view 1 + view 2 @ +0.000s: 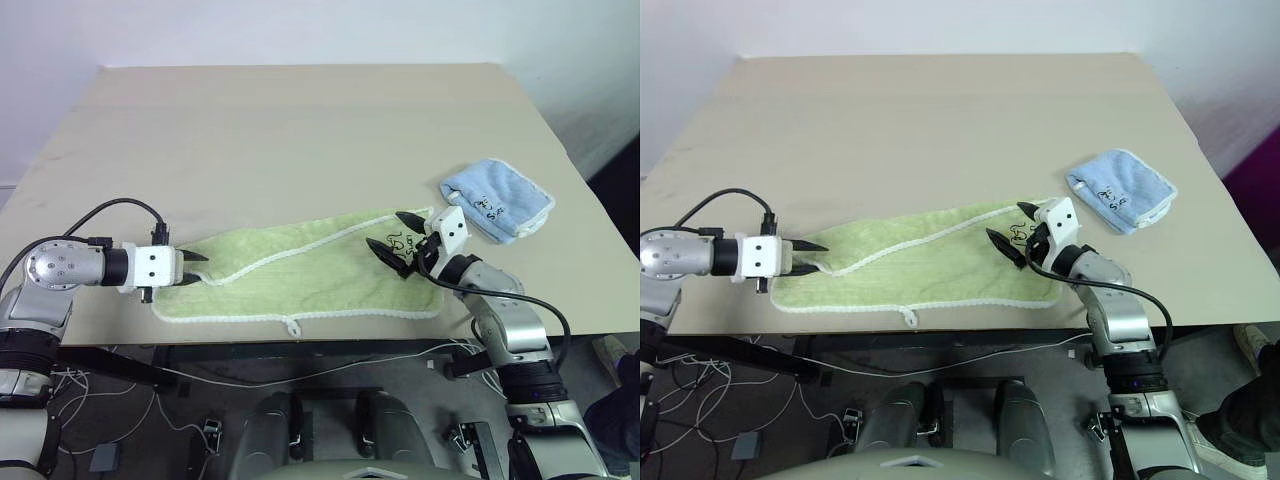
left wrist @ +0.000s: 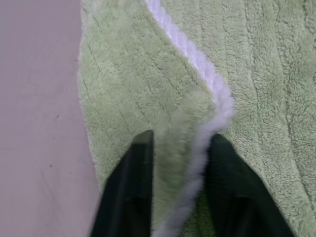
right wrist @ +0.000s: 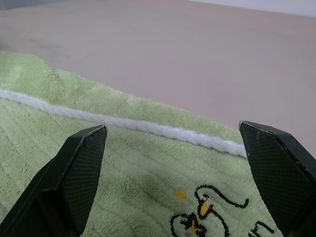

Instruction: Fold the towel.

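1. Cables (image 1: 300, 375) hang under the near edge of the tabletop (image 1: 300, 130), with floor clutter below them; this is the closest part of the scene.
2. Just past that edge lies the towel (image 1: 310, 275), a long light-green strip running left to right, flat for most of its length, with a small white loop (image 1: 293, 327) poking out at its near hem.
3. At the towel's left end the left claw (image 2: 177, 153) has its two black fingers closing onto a raised fold of cloth and its white edging (image 2: 197, 59); the wrist view shows the pile bunched between them, so I judge it about to clench on the towel corner.
4. At the towel's right end the right claw (image 3: 173, 143) hovers spread wide over the embroidered mark (image 3: 202, 217), released and gripping nothing; the white hem runs across just beyond its tips.
5. Progress, as I judge it: early. One fold is already made. One corner is about to be pinched, the other end is not yet taken. What remains is to grasp the right end, lift, and bring one end over the other.
6. Farther right, close to the towel, a small light-blue cloth (image 1: 497, 200) sits folded near the tabletop's right edge.
7. Beyond that the beige tabletop is bare up to its far edge, and a plain pale wall (image 1: 300, 30) closes the room behind it.
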